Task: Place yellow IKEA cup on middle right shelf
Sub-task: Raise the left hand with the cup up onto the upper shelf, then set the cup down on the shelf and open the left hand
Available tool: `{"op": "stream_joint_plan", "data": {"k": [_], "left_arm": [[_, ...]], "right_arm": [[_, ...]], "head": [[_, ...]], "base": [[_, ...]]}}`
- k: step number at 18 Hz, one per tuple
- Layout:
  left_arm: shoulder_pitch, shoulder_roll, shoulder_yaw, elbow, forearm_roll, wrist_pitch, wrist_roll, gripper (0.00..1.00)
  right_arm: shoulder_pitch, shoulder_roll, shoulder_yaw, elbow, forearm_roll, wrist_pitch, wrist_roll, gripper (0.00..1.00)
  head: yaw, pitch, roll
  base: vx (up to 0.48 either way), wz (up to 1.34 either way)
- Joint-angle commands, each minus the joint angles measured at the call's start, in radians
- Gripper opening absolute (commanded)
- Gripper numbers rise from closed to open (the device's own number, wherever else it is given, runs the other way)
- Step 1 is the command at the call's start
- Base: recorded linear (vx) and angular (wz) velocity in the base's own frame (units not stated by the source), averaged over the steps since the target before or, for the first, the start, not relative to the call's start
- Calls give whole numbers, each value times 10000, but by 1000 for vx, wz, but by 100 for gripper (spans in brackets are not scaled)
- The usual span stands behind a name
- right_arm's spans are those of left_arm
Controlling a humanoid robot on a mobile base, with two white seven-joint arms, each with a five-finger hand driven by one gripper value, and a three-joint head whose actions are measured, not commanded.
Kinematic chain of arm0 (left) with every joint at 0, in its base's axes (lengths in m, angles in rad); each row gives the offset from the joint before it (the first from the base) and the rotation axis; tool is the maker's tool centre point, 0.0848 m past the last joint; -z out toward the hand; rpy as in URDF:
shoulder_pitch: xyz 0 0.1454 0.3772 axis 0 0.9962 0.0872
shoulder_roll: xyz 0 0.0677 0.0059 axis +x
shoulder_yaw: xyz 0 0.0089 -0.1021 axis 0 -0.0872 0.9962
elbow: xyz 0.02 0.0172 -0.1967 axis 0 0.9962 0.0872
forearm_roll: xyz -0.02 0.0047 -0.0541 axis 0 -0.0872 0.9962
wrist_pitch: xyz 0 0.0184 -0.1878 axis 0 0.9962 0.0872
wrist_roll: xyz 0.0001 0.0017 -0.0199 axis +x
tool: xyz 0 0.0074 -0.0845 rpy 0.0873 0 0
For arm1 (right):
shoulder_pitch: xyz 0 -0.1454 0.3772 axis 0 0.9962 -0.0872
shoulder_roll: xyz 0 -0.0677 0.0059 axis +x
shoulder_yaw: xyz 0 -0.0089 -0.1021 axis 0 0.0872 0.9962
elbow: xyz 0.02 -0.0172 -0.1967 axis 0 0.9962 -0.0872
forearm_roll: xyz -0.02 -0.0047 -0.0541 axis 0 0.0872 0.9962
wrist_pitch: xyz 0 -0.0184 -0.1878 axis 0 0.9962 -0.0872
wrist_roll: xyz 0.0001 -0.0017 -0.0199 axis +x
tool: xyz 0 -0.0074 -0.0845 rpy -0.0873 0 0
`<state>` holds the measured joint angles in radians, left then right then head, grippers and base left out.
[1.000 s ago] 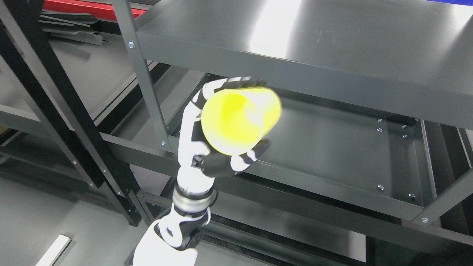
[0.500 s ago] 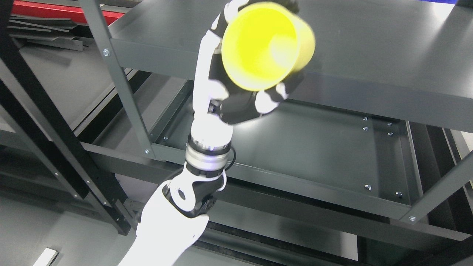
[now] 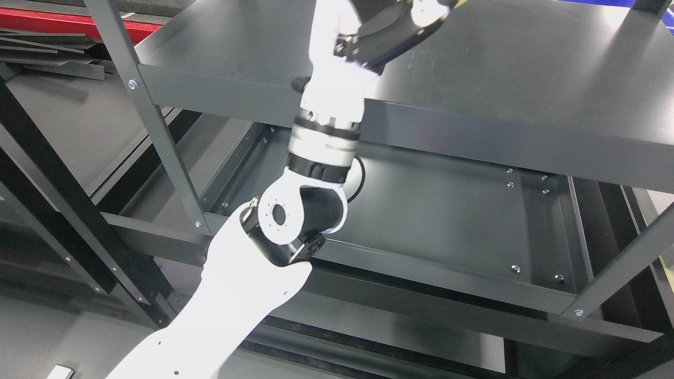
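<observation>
One arm: only the left arm (image 3: 253, 273) is showing. It is white, it is coming in from the bottom left, and it is stretching up through the middle of the picture.
Wrist: a silver ring (image 3: 324, 145) is sitting around the arm above the round black and white joint. A thin black cable (image 3: 360, 179) is looping out beside it.
Left hand (image 3: 384, 31): it is sitting right at the top edge of the picture, in front of the upper shelf. Most of it is cut off, so only the black and white base is showing.
Hand state: I cannot tell if the hand is open or closed, or if it is holding anything.
Yellow cup: it is not showing plainly. A tiny yellow speck (image 3: 457, 2) is peeking in at the top edge, just right of the hand. It is too small to say for sure that it is the cup.
Upper shelf (image 3: 526, 79): it is dark grey and flat, and light is shining on it.
Lower shelf (image 3: 447, 221): it is lying under the upper one, like a shallow dark tray. Small screws (image 3: 509, 184) are dotting its right side.
Post (image 3: 152, 131): a grey metal post is standing at the left corner, joining the two shelves.
Far left: a black frame (image 3: 52, 184) is slanting down the picture, and a red bar (image 3: 52, 21) is lying near the top left corner.
</observation>
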<state>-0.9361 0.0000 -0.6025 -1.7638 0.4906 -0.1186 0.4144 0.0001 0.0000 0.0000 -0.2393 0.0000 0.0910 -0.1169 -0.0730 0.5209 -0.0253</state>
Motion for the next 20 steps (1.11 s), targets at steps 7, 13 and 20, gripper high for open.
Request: {"op": "stream_joint_plan", "data": {"k": [7,13,20], "left_arm": [[-1698,174,-204,1024,555,3392,1592,1],[-2190,174,347,1638,586,4390,1854,9],[-2052,174,595,2329,570,4821,1853,38]], "right_arm": [[137,-175,169,0,-245,26,3,99],[137,-175,169,0,-245,26,3,99],[137,-175,169,0,-245,26,3,99]], "head": [[0,0,0],[0,0,0],[0,0,0]], "base": [[-10,16],[0,0],[0,0]]}}
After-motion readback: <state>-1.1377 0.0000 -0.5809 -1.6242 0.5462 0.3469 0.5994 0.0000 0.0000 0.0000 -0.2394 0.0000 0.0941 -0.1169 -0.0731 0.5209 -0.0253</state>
